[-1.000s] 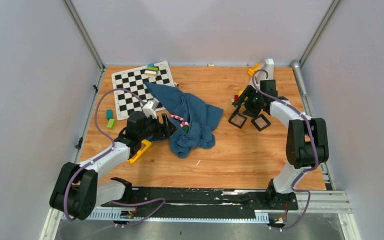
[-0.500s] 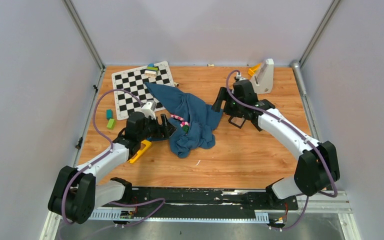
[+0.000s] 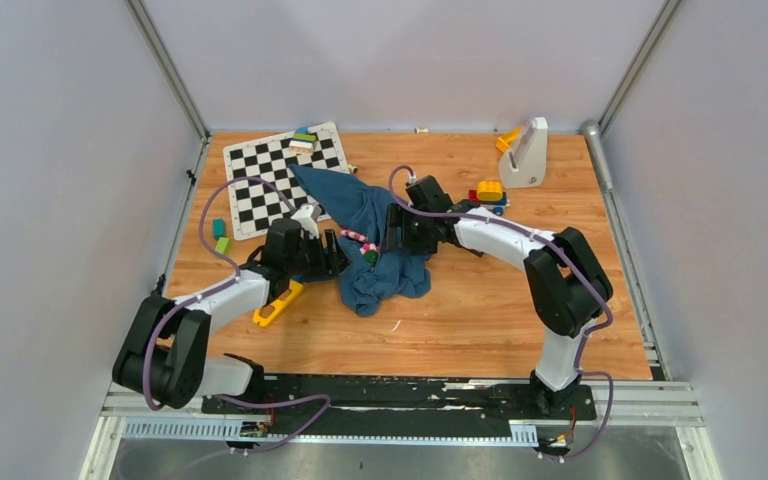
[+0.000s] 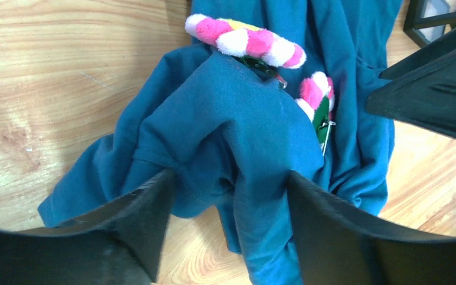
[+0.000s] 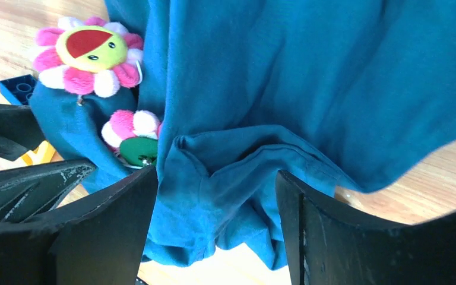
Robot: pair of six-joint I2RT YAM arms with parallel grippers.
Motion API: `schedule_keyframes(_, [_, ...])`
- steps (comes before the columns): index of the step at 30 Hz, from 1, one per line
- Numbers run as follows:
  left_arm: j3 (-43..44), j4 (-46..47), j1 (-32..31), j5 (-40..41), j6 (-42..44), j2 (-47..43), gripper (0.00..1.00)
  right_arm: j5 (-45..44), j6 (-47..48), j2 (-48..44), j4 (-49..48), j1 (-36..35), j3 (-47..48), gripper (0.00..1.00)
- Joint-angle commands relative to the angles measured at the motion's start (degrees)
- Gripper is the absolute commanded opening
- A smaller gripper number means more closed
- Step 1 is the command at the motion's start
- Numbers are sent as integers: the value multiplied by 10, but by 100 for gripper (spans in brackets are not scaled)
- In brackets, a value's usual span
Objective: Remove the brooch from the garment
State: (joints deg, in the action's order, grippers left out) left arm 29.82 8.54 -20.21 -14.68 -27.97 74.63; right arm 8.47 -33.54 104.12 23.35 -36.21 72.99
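Right arm has swung in from the far right side of the table [image 3: 480,300] and now sits over the garment [image 3: 360,205]. Left arm has barely shifted.

Right pincer [image 5: 214,172]: released, fingers spread wide above a bunched fold of the blue garment [image 5: 303,77], nothing between them but cloth below, not clamped. Left pincer [image 4: 228,178]: also released, fingers straddling a raised fold of the garment [image 4: 225,136], touching or just beside it, no squeeze visible.

Brooch [image 5: 89,53]: pinned on the garment, between the two pincers in the top view [image 3: 358,238]. From the right pincer it lies ahead and off to one side, outside the finger seen on the left of the right wrist view, face-on, round, pink and white petals, yellow-green face. From the left pincer it lies straight ahead, beyond the fold, seen edge-on [image 4: 243,41], its long line running crosswise, roughly parallel to the gap between the fingers. Smaller flower [image 5: 133,142] with dark green middle sits just beside it, nearer both pincers.

Judgement: left pincer [image 3: 338,252] looks slightly nearer than the right pincer [image 3: 392,228], but it seems set to hold the cloth. Right one also seems set to hold the cloth, closing on the fold below it without shifting sideways toward the brooch. Risk: catching the smaller flower as well.
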Motion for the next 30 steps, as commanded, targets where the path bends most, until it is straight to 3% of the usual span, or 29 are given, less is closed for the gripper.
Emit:
schedule_keyframes(1, [35, -12, -2, 1, 5, 29, 69, 55, -7, 14, -60, 0, 3, 70])
schedule_keyframes(3, [41, -25, -2, 13, 6, 38, 55, 77, -7, 16, -79, 1, -11, 52])
schedule_keyframes(5, [49, -43, -2, 29, 9, 42, 36, 74, -7, 3, -91, 1, -33, 18])
schedule_keyframes(6, [50, -53, -2, 35, 10, 40, 25, 70, -8, -14, -107, 1, -56, 8])
schedule_keyframes(8, [50, -64, -2, 54, 13, 30, 13, 56, -5, -62, -147, 1, -108, 0])
schedule_keyframes(11, [48, -74, -2, 68, 18, 11, 1, 43, 12, -136, -194, 5, -168, 0])
schedule_keyframes(13, [50, -81, -2, 69, 21, -5, 2, 52, 30, -183, -219, 7, -181, 0])
schedule_keyframes(17, [62, -133, -2, 78, 19, -51, 26, 82, 68, -274, -282, 7, -199, 0])
schedule_keyframes(20, [72, -188, -2, 86, 14, -117, 44, 88, 90, -305, -274, 7, -187, 0])
schedule_keyframes(25, [97, -275, -3, 106, -3, -191, 52, 154, 78, -316, -188, 6, -179, 0])
schedule_keyframes(28, [113, -298, -6, 99, 3, -184, 53, 232, 32, -322, -179, 1, -228, 0])
schedule_keyframes(30, [120, -289, -16, 78, 13, -162, 54, 228, -1, -338, -160, -19, -293, 0])
